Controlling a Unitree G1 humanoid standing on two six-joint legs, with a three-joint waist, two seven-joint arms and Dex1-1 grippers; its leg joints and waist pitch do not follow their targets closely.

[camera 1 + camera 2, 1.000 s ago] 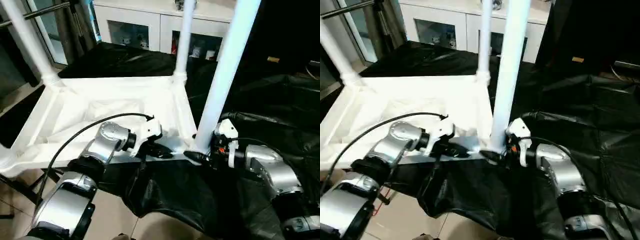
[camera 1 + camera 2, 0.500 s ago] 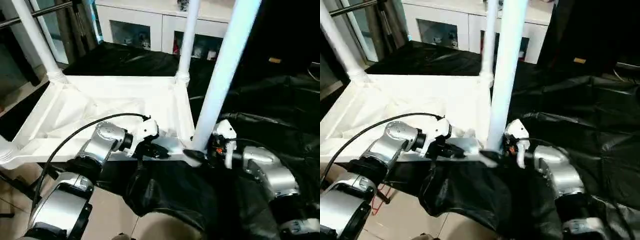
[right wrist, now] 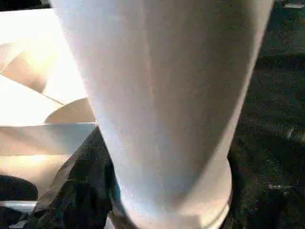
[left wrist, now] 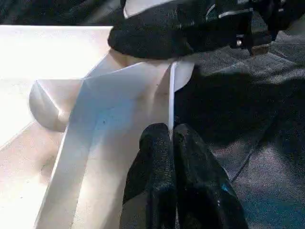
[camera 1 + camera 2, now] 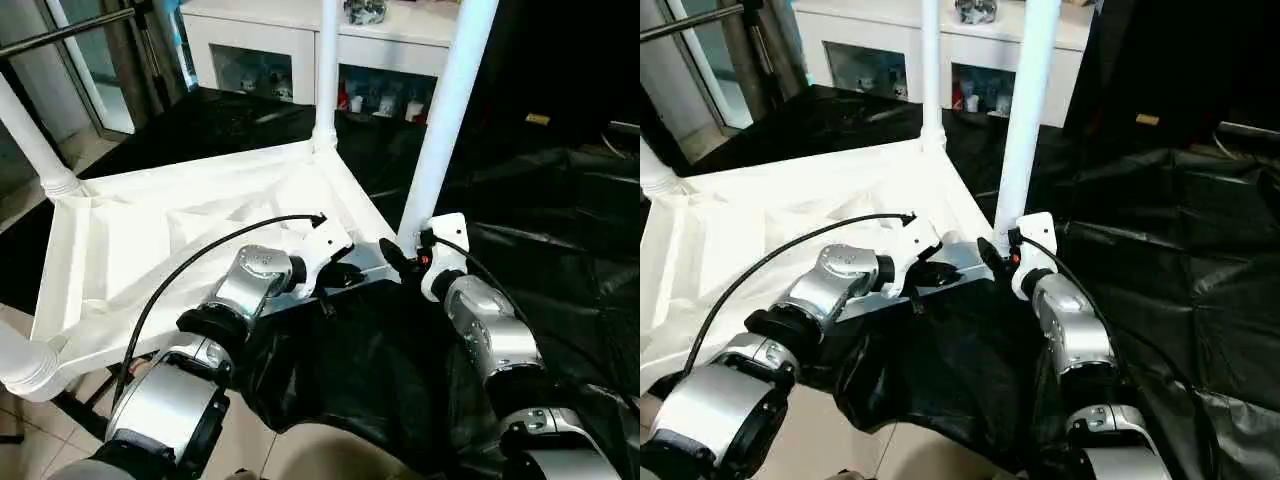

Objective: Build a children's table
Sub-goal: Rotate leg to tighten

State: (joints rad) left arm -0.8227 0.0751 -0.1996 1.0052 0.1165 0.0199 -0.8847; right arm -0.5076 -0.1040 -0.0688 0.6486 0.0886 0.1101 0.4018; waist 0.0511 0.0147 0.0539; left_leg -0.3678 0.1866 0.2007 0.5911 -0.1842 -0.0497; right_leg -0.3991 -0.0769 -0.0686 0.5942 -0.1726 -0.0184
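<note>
I am at the last leg, by my reckoning: the tabletop (image 5: 180, 240) lies upside down on the black sheet (image 5: 540, 220), ribbed underside up, and the near-right leg (image 5: 445, 110) stands in its corner socket just ahead of my right gripper (image 5: 392, 262).

My left gripper (image 4: 171, 138) has its fingers (image 4: 155, 157) pressed together on the thin near rim of the tabletop, pinching that edge to steady it beside the corner. My right fingers sit at the foot of the leg, one dark finger (image 3: 71, 191) showing against its base; whether they clasp the leg or merely stand spread beside it, I cannot tell.

Next, I judge, the leg wants pressing or turning home in its socket while the left hand holds the top from sliding. The leg must be kept upright, or it may bind.

Counted: one tabletop; four legs, namely the near-right one, the far-right leg (image 5: 326, 70), the far-left leg (image 5: 30, 140) and the near-left leg (image 5: 20, 365), each in a corner. Behind stands one white cabinet (image 5: 300, 40).
</note>
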